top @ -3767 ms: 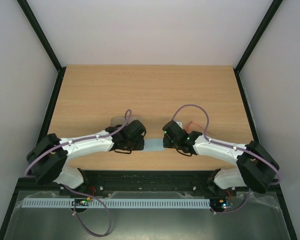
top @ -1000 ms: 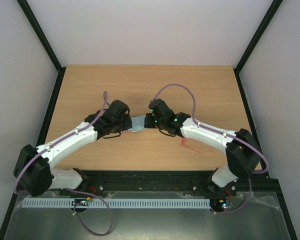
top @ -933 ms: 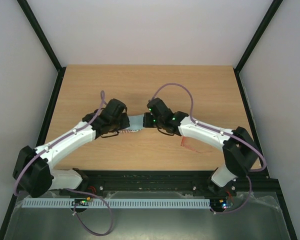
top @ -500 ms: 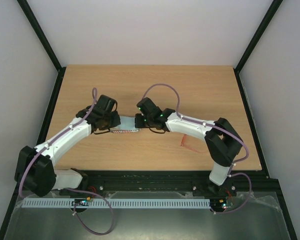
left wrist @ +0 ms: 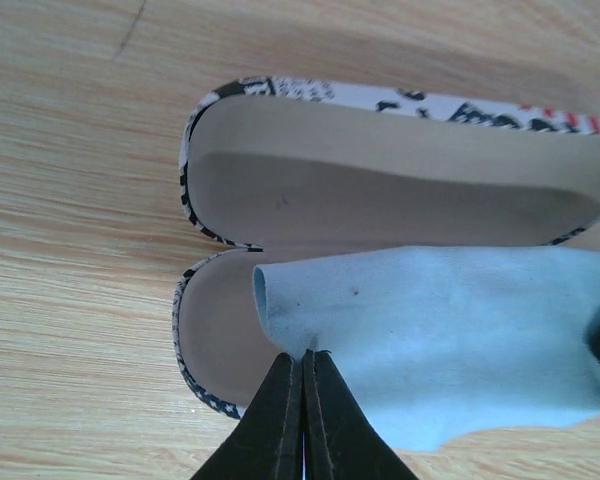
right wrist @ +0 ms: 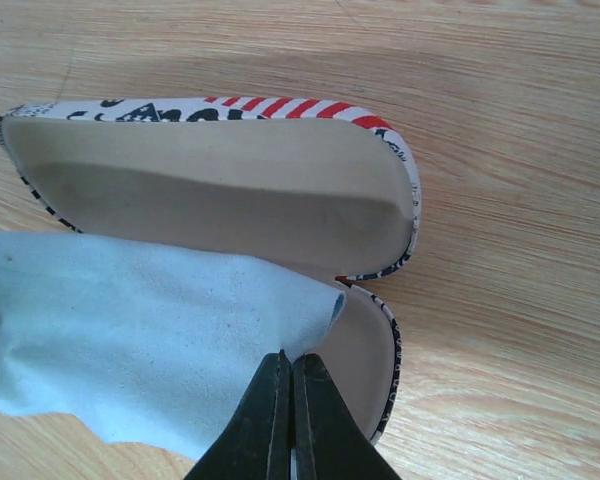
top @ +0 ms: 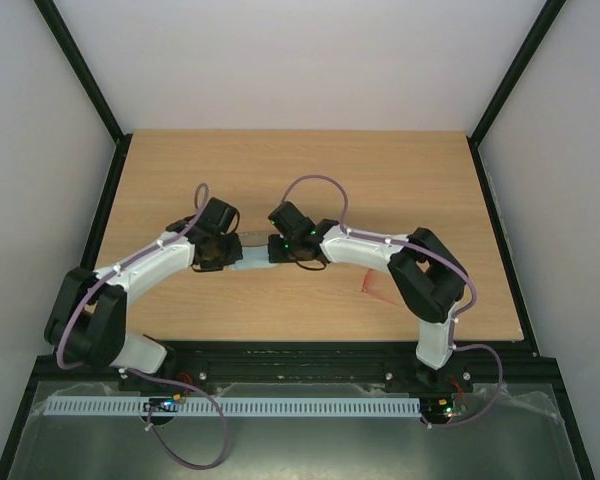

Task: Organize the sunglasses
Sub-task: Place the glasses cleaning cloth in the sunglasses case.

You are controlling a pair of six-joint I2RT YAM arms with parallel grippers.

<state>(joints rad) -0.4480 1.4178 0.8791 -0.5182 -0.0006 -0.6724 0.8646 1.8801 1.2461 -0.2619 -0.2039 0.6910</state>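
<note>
Wooden table point(top: 310, 170): open case point(left wrist: 380, 180); blue cloth point(left wrist: 430, 330) over its lower half, corners pinched by left gripper point(left wrist: 302, 360) and right gripper point(right wrist: 288, 362); sunglasses point(top: 378, 288) well apart.

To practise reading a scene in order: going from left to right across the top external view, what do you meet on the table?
In order: left end effector → light blue cloth → right end effector → sunglasses. The open case overlaps the cloth, so it is left out.

The sunglasses point(top: 372, 288) look too small for detail; the cloth point(left wrist: 430, 340) half hides the case point(left wrist: 380, 190)
</note>
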